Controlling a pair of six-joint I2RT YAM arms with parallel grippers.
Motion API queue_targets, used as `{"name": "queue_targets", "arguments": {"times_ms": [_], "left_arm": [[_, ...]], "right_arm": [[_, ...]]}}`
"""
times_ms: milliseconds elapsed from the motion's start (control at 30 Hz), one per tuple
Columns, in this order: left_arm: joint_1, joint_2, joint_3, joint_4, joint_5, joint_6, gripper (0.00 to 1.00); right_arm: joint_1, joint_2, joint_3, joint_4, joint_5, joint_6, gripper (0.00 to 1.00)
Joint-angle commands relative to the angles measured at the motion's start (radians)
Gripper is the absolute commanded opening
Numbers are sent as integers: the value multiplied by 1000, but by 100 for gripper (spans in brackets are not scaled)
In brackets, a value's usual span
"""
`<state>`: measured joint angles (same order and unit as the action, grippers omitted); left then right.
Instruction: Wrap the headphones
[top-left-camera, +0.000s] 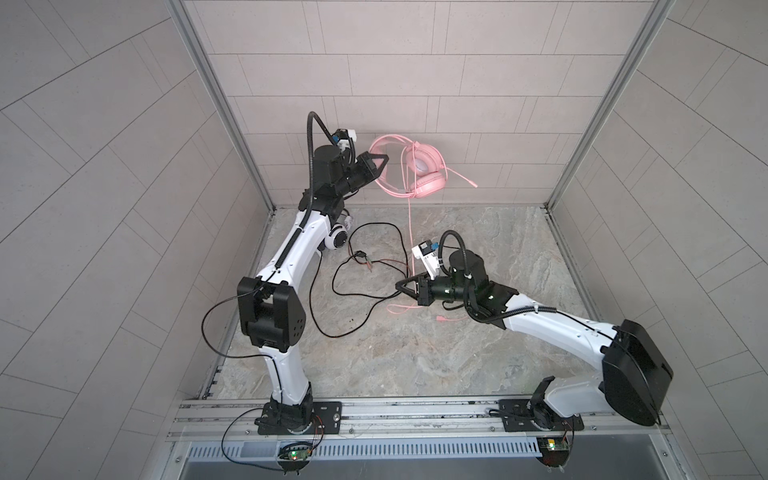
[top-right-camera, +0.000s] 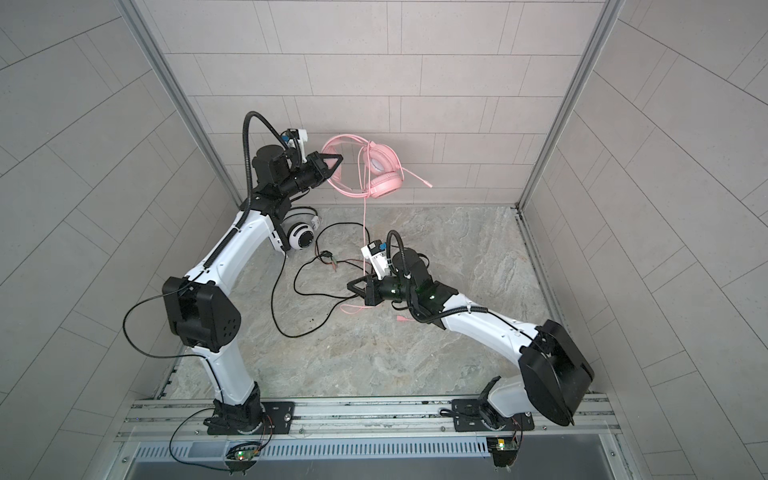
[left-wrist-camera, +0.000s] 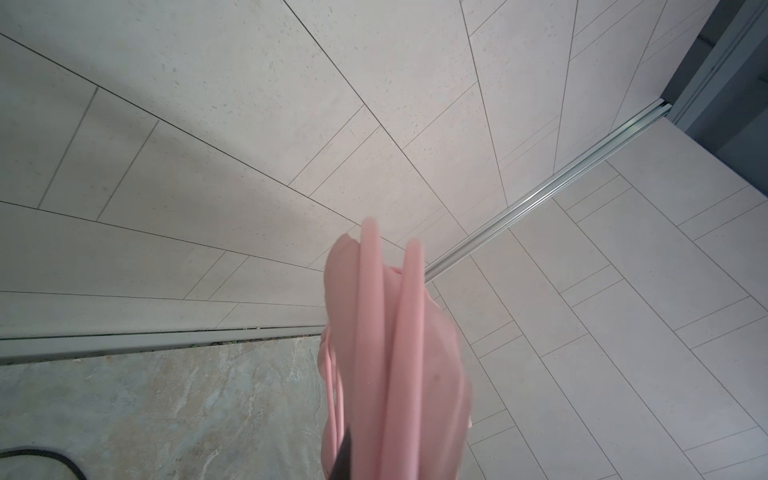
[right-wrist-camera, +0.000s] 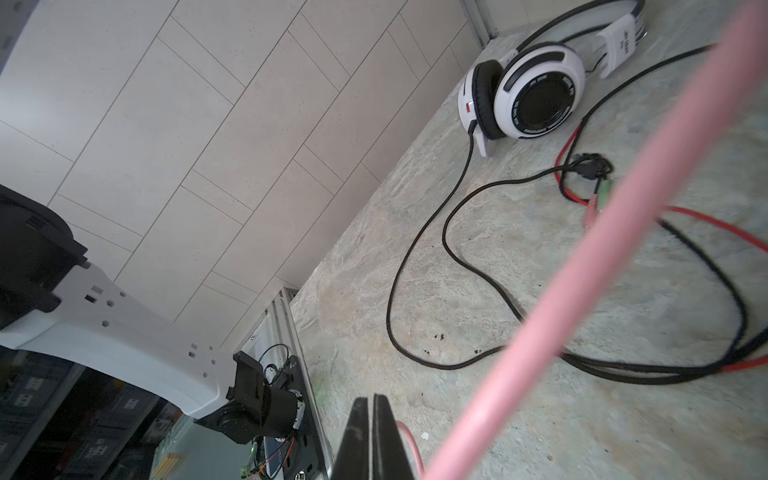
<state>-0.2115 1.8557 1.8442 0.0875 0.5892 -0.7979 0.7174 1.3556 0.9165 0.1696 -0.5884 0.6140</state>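
Left gripper (top-left-camera: 382, 166) clamped on headband of pink headset (top-left-camera: 428, 183), raised near rear wall (top-left-camera: 415, 62), pink cable (top-left-camera: 410, 224) hanging straight to right gripper (top-left-camera: 400, 286), jaws closed, hold on cable indiscernible, white-and-black headset (top-left-camera: 337, 239) on table (top-left-camera: 457, 353) by left arm (top-left-camera: 291, 249).

The pink headset (top-left-camera: 429, 185) is smooth, soft-sheen plastic. The white-and-black headset (right-wrist-camera: 540, 91) has a glossy plastic shell, matt padded cushions and a cloth-braided black cable (right-wrist-camera: 470, 153). The tabletop (top-left-camera: 457, 353) looks like matt, veined stone.

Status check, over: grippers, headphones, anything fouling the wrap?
Left gripper shut on pink headset, held aloft. Right gripper shut on pink cable, low over table. Loose black cable sprawled underneath.
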Motion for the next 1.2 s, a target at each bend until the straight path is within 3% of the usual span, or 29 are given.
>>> {"name": "queue_targets", "arguments": {"times_ms": [0, 300, 600, 900, 1067, 1167], "left_arm": [[7, -49, 39, -26, -80, 141, 0], [-13, -110, 12, -265, -214, 382, 0], [-109, -127, 22, -533, -293, 591, 0], [-191, -149, 13, -725, -224, 716, 0], [-199, -193, -4, -806, -149, 757, 0], [-200, -219, -14, -842, -106, 758, 0]], "right_arm": [[11, -63, 50, -295, 69, -135, 3], [-42, -128, 291, -659, 160, -306, 3], [-101, -109, 564, -933, 369, -490, 3], [-111, -23, 773, -1060, 664, -655, 3], [-117, -1, 757, -1021, 925, -736, 3], [-163, -4, 707, -933, 952, -736, 3]]}}
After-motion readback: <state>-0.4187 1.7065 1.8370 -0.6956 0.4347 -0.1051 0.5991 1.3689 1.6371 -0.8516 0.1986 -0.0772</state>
